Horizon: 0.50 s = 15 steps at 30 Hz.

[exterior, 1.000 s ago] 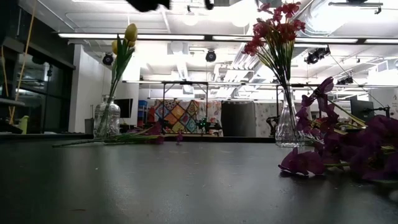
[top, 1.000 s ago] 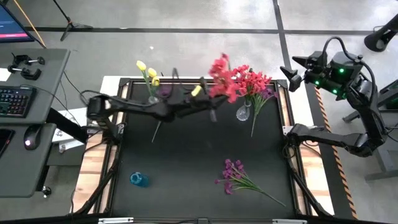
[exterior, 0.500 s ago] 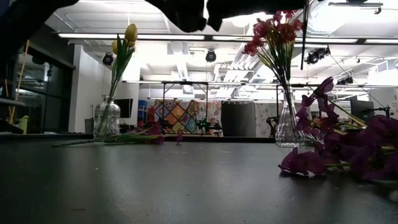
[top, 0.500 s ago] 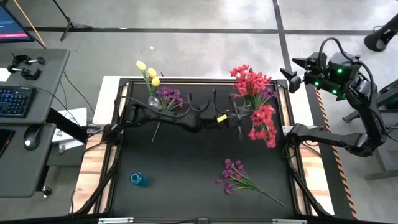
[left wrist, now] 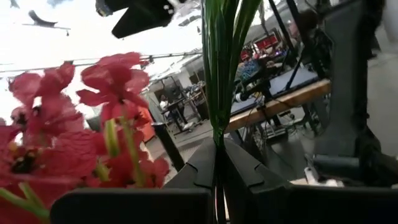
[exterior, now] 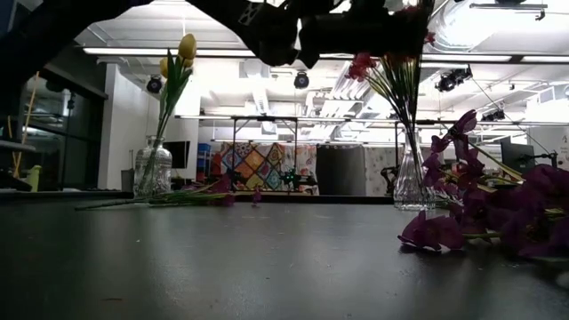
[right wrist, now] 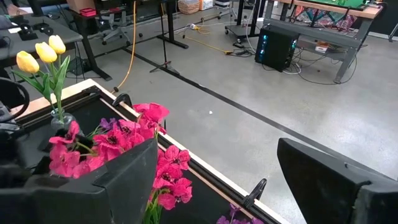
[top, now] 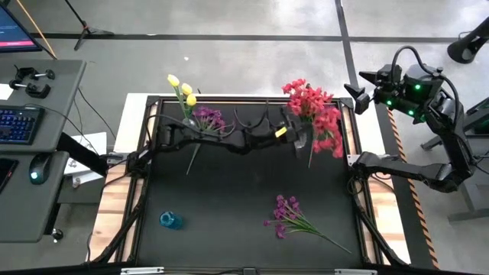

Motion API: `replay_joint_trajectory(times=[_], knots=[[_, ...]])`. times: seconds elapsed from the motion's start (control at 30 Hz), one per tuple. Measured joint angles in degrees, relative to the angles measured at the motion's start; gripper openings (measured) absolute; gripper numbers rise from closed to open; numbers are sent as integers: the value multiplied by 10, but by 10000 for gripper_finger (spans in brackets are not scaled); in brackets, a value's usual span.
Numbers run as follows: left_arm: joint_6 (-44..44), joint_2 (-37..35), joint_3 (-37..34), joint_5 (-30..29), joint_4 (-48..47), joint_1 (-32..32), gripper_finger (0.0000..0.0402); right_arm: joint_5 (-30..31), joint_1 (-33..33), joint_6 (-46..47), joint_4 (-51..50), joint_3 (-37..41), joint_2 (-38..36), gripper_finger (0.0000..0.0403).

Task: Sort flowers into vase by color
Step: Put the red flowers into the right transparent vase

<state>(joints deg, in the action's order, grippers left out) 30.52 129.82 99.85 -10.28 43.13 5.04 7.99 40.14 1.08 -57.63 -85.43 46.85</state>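
Note:
My left gripper (top: 296, 142) reaches across the table's far part and is shut on a bunch of red-pink flowers (top: 330, 134), right beside the glass vase (exterior: 411, 182) that holds more red-pink flowers (top: 304, 98). Yellow flowers (top: 182, 88) stand in a second vase (exterior: 153, 169) at the far left, with purple flowers (top: 208, 118) lying at its foot. Another purple bunch (top: 292, 218) lies on the near right of the table. My right gripper (top: 354, 88) waits open, high beyond the table's far right corner, with nothing between its fingers. My left gripper pinches the bunch's green stems (left wrist: 219, 118) between its two fingers (left wrist: 200, 163). The fingers come roughly level from the table's left and lie across the stems. The bunch is lifted clear of the table, its blooms (left wrist: 93, 118) close beside the fingers.
A small blue object (top: 171, 221) lies on the near left of the black table top (top: 229, 198). A desk with a keyboard and mouse (top: 37, 169) stands left of the table.
My left gripper has carried the red-pink bunch toward the table's right edge and down, rolling as it went. The bunch has swung from the gripper's far side round to its right and now hangs beside the red-pink flowers in the vase.

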Motion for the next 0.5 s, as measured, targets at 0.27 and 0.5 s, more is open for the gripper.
replay_joint_trajectory(times=[0.27,0.5], knots=[[-30,0,0,1,-3,14,0,0,0,0,0,0,0,321],[-82,0,0,-9,-26,23,0,0,0,0,0,0,0,321]])
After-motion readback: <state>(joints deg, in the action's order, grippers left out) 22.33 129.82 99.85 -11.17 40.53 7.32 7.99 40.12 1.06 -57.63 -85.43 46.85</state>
